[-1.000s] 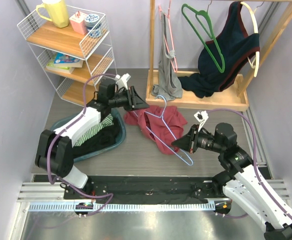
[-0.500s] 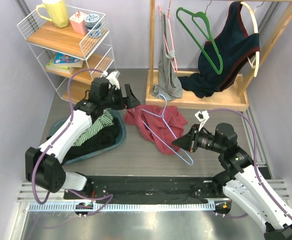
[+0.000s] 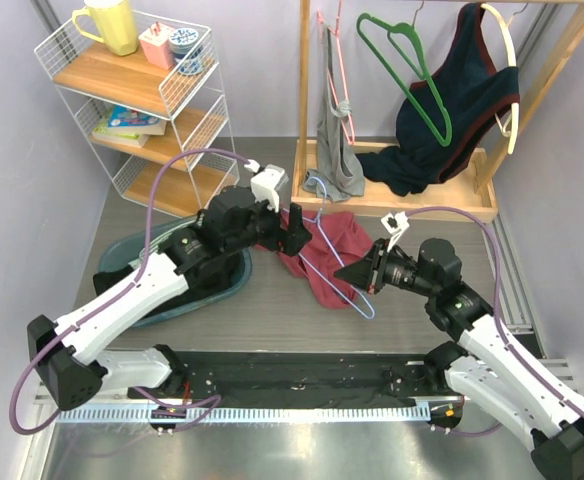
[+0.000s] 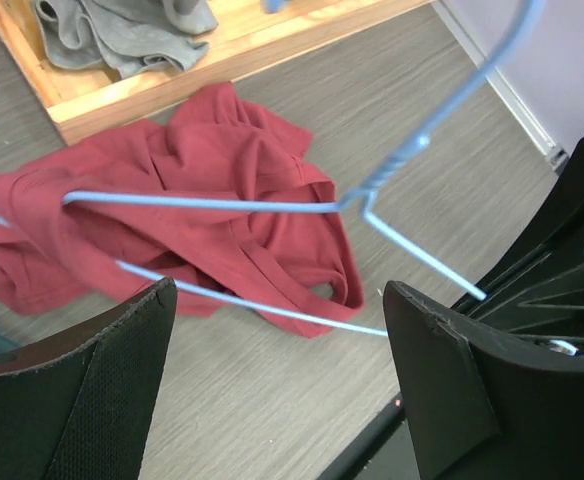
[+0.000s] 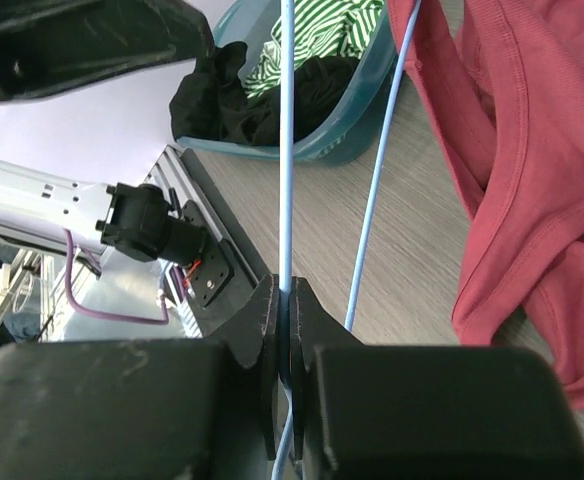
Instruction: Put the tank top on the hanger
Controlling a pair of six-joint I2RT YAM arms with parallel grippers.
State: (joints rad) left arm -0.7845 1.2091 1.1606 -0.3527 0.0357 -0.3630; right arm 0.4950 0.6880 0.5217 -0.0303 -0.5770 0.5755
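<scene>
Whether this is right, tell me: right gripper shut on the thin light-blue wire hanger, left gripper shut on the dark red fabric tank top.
Wrong on the left gripper: the left wrist view shows it open, jaws spread above the dark red fabric tank top, gripping nothing. The right gripper is shut on the thin light-blue wire hanger.

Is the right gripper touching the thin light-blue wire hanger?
Touching: right wrist view shows the right gripper clamped on the light-blue wire hanger.
</scene>
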